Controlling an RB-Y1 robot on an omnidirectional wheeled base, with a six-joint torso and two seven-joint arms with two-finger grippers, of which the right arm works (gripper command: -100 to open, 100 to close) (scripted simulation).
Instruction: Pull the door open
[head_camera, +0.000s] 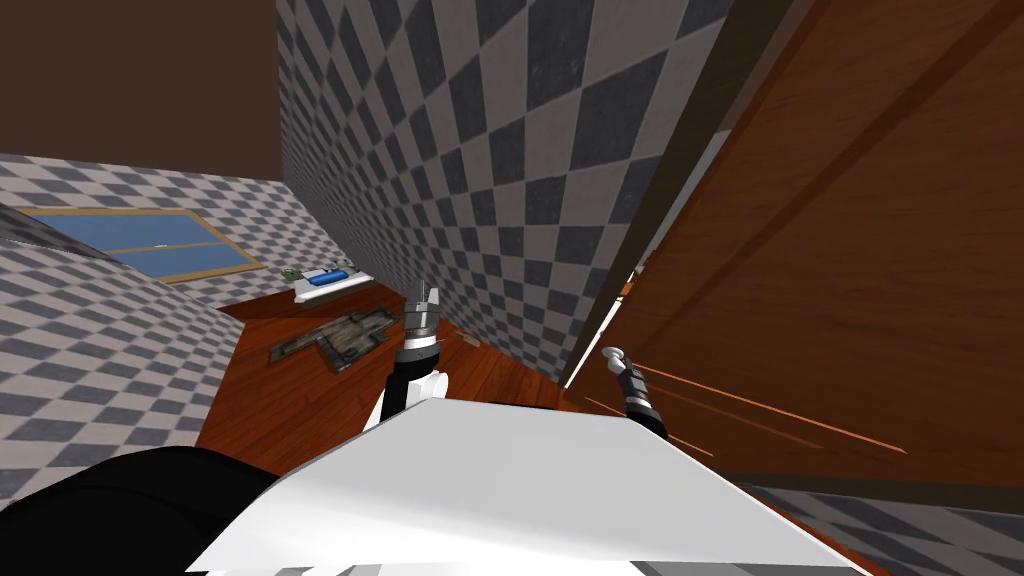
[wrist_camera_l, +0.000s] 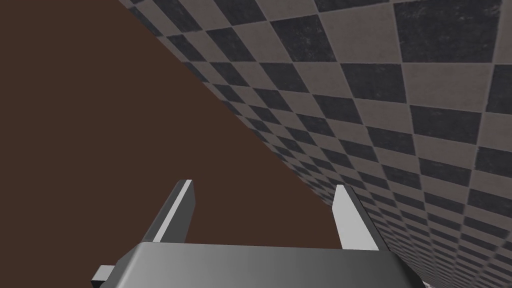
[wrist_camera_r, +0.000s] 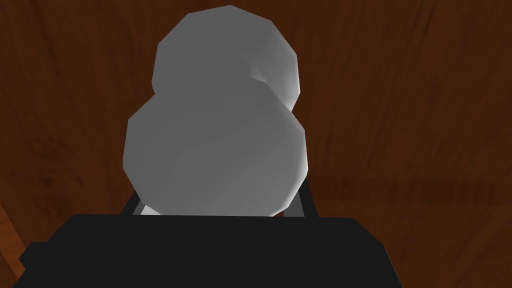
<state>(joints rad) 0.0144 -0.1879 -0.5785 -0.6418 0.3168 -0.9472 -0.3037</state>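
Observation:
The brown wooden door (head_camera: 850, 250) fills the right side of the head view and stands slightly ajar, with a thin bright gap (head_camera: 622, 300) along its edge by the dark frame (head_camera: 690, 140). Its round grey knob (head_camera: 612, 354) bulges large in the right wrist view (wrist_camera_r: 215, 130). My right gripper (head_camera: 619, 366) is shut on the knob, and its fingers (wrist_camera_r: 306, 199) press the knob's sides just above the dark gripper body. My left gripper (head_camera: 422, 296) is held up in front of the checkered wall, open with nothing between its fingers (wrist_camera_l: 350, 215).
A grey checkered wall (head_camera: 500, 180) runs to the left of the door frame. On the red-brown wooden floor (head_camera: 290, 400) lies a grey patterned mat (head_camera: 335, 338). Beyond the mat are a white shelf with a blue item (head_camera: 330, 281) and a blue window (head_camera: 150, 245).

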